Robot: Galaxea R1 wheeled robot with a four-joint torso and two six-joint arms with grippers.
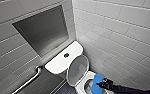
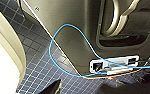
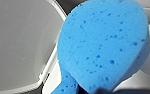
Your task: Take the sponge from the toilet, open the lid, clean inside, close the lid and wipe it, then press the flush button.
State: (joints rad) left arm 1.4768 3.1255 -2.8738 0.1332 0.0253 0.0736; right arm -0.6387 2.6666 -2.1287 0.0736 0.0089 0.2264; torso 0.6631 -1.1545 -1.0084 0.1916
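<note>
My right pincer (image 1: 103, 84) is clamped on the sponge (image 1: 96, 80), reaching in from the lower right and holding it at the bowl's rim on the wall side of the toilet (image 1: 62, 62); I cannot tell whether it touches the ceramic. The lid (image 1: 77, 69) stands raised, leaning back toward the tank, its grey underside facing me.
</note>
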